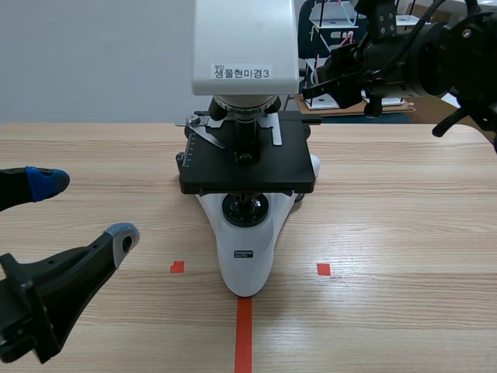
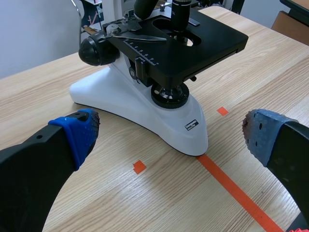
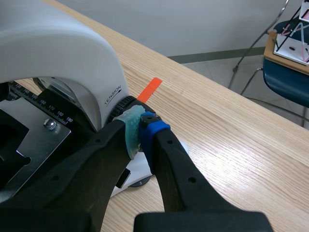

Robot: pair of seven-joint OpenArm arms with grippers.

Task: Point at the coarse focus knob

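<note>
Closely now, at the right claw (image 3: 141, 126): pressed together, nothing pinched, tips set against the knurled black rim of the coarse focus knob (image 3: 126, 102), on the flank of the microscope (image 3: 58, 53) just under its white arm. Counts as pointing, by the look of it, with little left beyond holding steady.

Risks pushing too hard: could turn the knob and shift the stage (image 3: 29, 130), or nudge the whole microscope across the counter (image 3: 217, 125). Risks, too, marking the wrong ring, given "TENSION" printed with an arrow on the arm right beside that rim; hard to say whether tension collar or knob proper under the tips. Could also drag the soft pads over the knurling if slid sideways.

Further out, at the left claw (image 1: 84, 208): spread wide, empty, low over the counter, apart from the base (image 2: 145, 111) and facing its front. Little danger there unless swung inward.

Readable elsewhere: scale figures 160, 170, 180, 190 along the stage edge; a white sticker (image 1: 242, 72) on the head reading "생물현미경3", with a smaller line above too small to make out; a dark badge (image 2: 193, 125) on the nose of the base, too blurred to read.
</note>
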